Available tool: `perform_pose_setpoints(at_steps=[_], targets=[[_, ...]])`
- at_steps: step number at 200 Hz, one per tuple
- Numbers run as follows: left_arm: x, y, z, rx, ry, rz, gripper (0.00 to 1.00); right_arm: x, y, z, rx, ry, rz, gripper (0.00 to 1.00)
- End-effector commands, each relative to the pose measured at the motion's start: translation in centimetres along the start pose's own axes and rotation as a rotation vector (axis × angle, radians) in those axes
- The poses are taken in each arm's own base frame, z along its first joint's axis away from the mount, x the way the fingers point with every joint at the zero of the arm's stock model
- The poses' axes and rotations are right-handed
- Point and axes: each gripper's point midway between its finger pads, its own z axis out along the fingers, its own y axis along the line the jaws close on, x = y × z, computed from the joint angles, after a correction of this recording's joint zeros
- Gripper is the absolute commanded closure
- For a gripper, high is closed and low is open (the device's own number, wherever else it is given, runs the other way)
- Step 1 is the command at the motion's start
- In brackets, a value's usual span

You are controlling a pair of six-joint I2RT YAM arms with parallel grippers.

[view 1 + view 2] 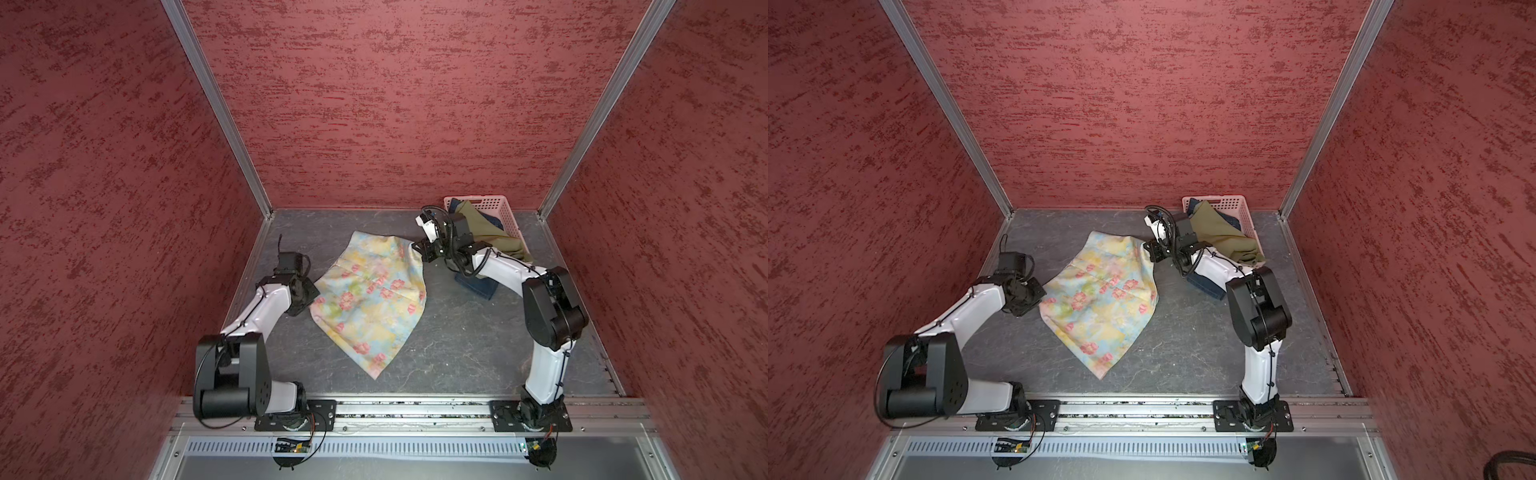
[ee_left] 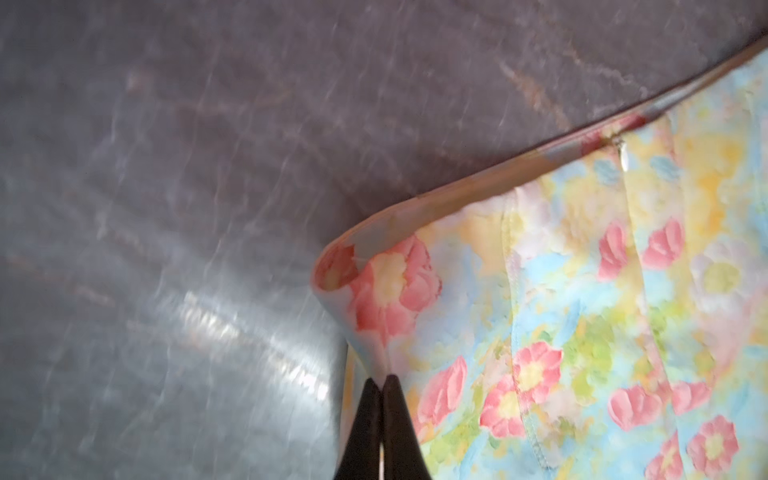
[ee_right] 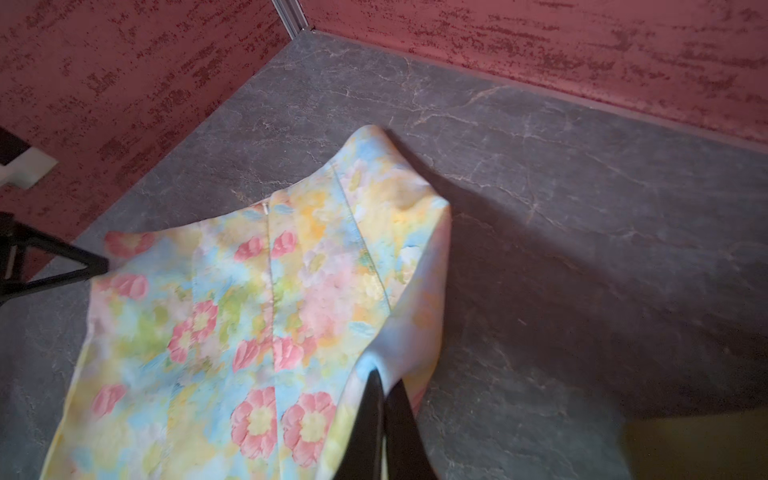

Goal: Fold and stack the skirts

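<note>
Though soft, a kite-shaped floral skirt

Three skirts: one flowery skirt, one green skirt, one blue skirt. One basket. Two arms: the left arm and the right arm.

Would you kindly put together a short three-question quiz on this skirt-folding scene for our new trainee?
1. True or false: the jaws of the left gripper and the right gripper are both shut on the floral skirt.
2. The olive-green skirt lies: A) flat mid-table; B) in the pink basket; C) in the left gripper.
3. Which gripper holds the floral skirt's corner nearer the pink basket?
Key: 1 true; 2 B; 3 right gripper.
</note>
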Motion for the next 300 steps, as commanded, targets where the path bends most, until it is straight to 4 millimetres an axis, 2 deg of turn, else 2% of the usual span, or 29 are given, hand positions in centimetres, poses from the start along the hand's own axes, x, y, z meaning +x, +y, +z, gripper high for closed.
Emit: perform_pose_setpoints(at_steps=[1,6,17,28,48,59,67,79,100,121,142,181,221,265,300], targets=[[3.1,0.9,-2.2,0.037,0.04,-0.064,0.69,-0.2,-0.3,0.8,0.012,0.016,-0.094,1.0],[3.1,0.9,-3.0,0.047,0.021,-0.065,0.58,-0.3,-0.3,0.9,0.009,0.014,-0.101,1.0],[2.7,0.5,-5.0,0.085,-0.037,-0.06,0.44,-0.7,-0.2,1.0,-0.002,0.008,-0.119,1.0],[1.3,-0.4,-7.7,0.133,-0.118,-0.039,0.31,-0.9,0.1,1.1,-0.016,0.003,-0.135,1.0],[-2.0,-3.2,-11.5,0.2,-0.244,0.043,0.25,-1.2,0.5,1.0,-0.042,-0.019,-0.161,1.0],[-3.7,-5.1,-12.0,0.218,-0.259,0.096,0.24,-1.3,0.8,1.0,-0.056,-0.029,-0.17,1.0],[-4.7,-6.7,-11.6,0.238,-0.245,0.129,0.24,-1.3,1.0,1.0,-0.068,-0.032,-0.173,1.0],[-6.3,-9.7,-10.3,0.277,-0.203,0.179,0.25,-1.4,1.3,1.0,-0.076,-0.046,-0.174,1.0],[-8.7,-15.2,-7.0,0.306,-0.136,0.294,0.28,-1.2,1.5,0.8,-0.089,-0.061,-0.163,1.0],[-10.5,-18.5,-1.8,0.249,-0.04,0.343,0.35,-1.0,1.8,0.6,-0.091,-0.066,-0.149,1.0],[-11.7,-20.6,2.2,0.232,0.004,0.338,0.37,-1.0,2.2,0.4,-0.095,-0.08,-0.143,1.0],[-13.4,-22.2,7.5,0.27,0.019,0.298,0.29,-0.5,2.4,0.9,-0.104,-0.078,-0.139,1.0],[-13.0,-23.1,11.1,0.314,0.068,0.277,0.28,0.2,2.1,1.6,-0.099,-0.066,-0.138,1.0],[-14.3,-23.9,12.8,0.399,0.047,0.201,0.34,0.2,2.2,1.5,-0.099,-0.067,-0.141,1.0],[-13.8,-24.7,14.0,0.419,0.079,0.203,0.37,0.3,2.1,1.6,-0.094,-0.065,-0.136,1.0]])
